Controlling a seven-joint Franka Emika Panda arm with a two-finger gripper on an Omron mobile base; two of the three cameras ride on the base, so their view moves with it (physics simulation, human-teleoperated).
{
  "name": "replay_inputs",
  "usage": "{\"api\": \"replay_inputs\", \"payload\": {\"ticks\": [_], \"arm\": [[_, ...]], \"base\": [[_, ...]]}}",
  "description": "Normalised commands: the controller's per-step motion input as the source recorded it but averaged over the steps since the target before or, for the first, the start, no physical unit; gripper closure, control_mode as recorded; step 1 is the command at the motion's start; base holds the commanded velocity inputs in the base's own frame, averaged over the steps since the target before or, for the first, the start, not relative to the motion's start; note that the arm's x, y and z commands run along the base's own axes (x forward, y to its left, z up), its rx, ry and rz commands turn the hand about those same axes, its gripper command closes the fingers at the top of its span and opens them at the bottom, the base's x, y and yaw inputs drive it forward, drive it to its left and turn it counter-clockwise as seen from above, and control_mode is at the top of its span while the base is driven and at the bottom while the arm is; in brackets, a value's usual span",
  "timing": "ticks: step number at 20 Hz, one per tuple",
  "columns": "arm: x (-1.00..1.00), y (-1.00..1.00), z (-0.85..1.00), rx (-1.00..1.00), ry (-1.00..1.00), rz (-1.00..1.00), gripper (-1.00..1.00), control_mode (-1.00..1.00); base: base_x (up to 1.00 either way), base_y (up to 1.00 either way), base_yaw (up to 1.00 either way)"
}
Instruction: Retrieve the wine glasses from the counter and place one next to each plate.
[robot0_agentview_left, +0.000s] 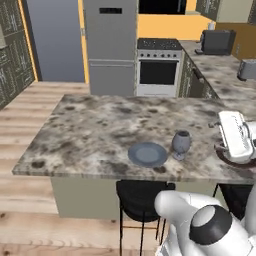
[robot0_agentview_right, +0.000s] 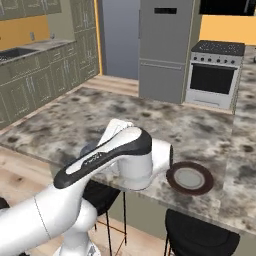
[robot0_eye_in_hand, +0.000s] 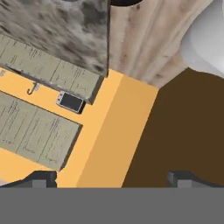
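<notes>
The tool (robot0_eye_in_hand: 112, 177) has its fingers wide apart and holds nothing. The dark goblet (robot0_agentview_left: 181, 143) already stands just beside the blue-grey plate (robot0_agentview_left: 147, 154) on the stone tabletop (robot0_agentview_left: 100, 130). The brown-rimmed plate (robot0_agentview_right: 190, 178) has no glass beside it yet. The risk is that the swinging arm hits the goblet. Both plates lie near the front edge; the far side has much free room.

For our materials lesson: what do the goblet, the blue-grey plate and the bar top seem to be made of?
Goblet: probably tinted glass, dark grey, faintly glossy.
Blue-grey plate: likely glazed ceramic, plain and smooth, though plastic is possible.
Bar top: polished stone, perhaps granite, judging by the mottled grey-brown speckle.
</notes>
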Motion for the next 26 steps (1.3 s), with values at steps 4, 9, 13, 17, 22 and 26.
{"api": "replay_inputs", "payload": {"ticks": [4, 9, 13, 17, 22, 26], "arm": [[0.00, 0.00, 0.00, 0.00, 0.00, 0.00, -1.00, 1.00], [0.00, 0.00, 0.00, 0.00, 0.00, 0.00, -1.00, 1.00], [0.00, 0.00, 0.00, 0.00, 0.00, 0.00, -1.00, 1.00], [0.00, 0.00, 0.00, 0.00, 0.00, 0.00, -1.00, 1.00], [0.00, 0.00, 0.00, 0.00, 0.00, 0.00, -1.00, 1.00], [0.00, 0.00, 0.00, 0.00, 0.00, 0.00, -1.00, 1.00]], "base": [[-1.00, 0.90, -0.03], [-0.91, 1.00, 0.00], [-0.05, 1.00, 0.04], [0.70, 1.00, 0.00], [1.00, 1.00, 0.00], [1.00, 1.00, 0.00]]}}
